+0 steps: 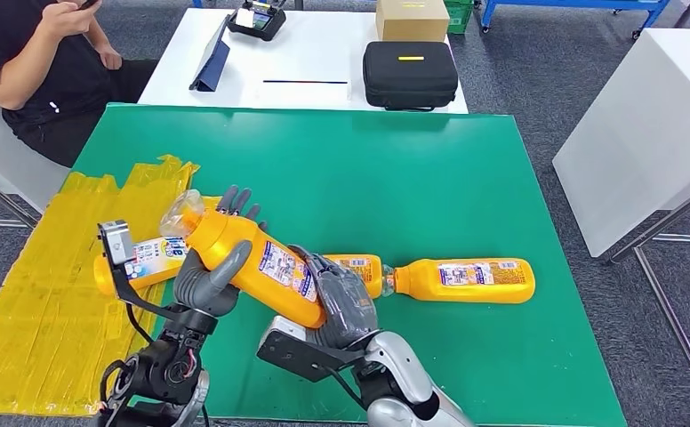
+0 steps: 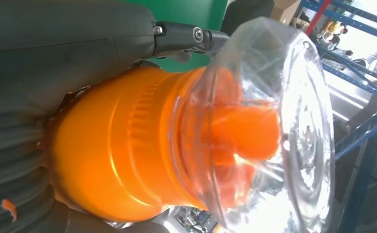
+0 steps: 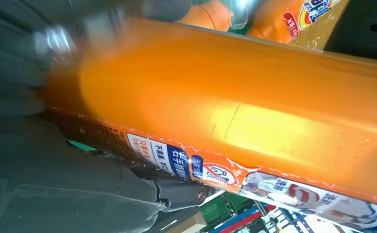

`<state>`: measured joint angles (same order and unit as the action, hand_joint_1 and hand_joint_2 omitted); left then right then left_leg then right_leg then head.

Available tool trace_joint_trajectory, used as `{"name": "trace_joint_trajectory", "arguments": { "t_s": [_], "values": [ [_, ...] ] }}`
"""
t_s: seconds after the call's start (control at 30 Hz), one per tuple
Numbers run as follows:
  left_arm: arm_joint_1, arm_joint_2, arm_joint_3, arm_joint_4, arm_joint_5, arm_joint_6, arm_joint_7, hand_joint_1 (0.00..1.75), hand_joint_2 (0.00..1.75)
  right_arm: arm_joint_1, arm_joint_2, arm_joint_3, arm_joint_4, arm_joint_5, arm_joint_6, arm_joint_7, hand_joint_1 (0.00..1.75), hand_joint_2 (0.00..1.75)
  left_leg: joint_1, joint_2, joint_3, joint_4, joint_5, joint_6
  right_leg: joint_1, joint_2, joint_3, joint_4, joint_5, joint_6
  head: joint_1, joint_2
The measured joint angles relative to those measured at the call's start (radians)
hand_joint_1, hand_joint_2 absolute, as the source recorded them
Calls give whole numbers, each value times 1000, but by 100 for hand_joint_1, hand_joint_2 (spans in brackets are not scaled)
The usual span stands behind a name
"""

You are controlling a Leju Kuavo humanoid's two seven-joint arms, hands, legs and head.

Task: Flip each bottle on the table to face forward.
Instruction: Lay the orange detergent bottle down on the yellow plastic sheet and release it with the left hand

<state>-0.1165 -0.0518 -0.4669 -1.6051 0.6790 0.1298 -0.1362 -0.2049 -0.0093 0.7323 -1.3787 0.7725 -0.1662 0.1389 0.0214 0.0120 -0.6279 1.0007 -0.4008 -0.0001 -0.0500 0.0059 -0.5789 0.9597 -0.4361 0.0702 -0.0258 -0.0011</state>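
In the head view we hold one orange plastic bottle with a clear cap [image 1: 251, 261] tilted above the green bench [image 1: 395, 178], left of its middle. Our left hand [image 1: 210, 276] is open around the neck end; our right hand [image 1: 340, 307] grips the base end. The left wrist view adds the transparent cap over an orange nozzle. The right wrist view adds the printed label. A second orange bottle [image 1: 461, 280] lies flat on the right of the bench; a third [image 1: 141, 262] lies behind our left hand, partly hidden. A yellow plastic sheet [image 1: 52, 294] hangs over the left edge.
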Motion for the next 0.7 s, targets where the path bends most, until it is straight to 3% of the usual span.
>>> {"name": "trace_joint_trajectory", "arguments": {
  "t_s": [0.33,0.37,0.5,0.6,0.7],
  "values": [
    [-4,4,-7,19,8,51,-16,0,175,-66,10,60,64,-4,7,34,175,175,0,0,0,0,0,0,0,-1,0,0,0,0,0,0],
    [-4,6,-7,20,9,53,-18,7,175,-69,12,64,68,-4,5,41,175,175,0,0,0,0,1,0,0,-1,0,0,0,0,0,0],
    [-4,12,-9,27,9,58,-30,148,175,-81,14,79,77,-15,4,61,175,175,0,0,-1,0,1,0,0,-1,0,0,0,0,0,0],
    [-4,15,-12,30,4,59,-38,171,175,-88,14,81,82,-24,4,64,175,175,0,0,-1,0,0,0,0,-1,0,0,0,0,0,0],
    [-4,16,-14,31,2,61,-43,175,175,-93,14,83,87,-30,4,66,175,175,0,0,-1,0,0,0,0,-1,0,0,0,0,0,0]
  ]
}}
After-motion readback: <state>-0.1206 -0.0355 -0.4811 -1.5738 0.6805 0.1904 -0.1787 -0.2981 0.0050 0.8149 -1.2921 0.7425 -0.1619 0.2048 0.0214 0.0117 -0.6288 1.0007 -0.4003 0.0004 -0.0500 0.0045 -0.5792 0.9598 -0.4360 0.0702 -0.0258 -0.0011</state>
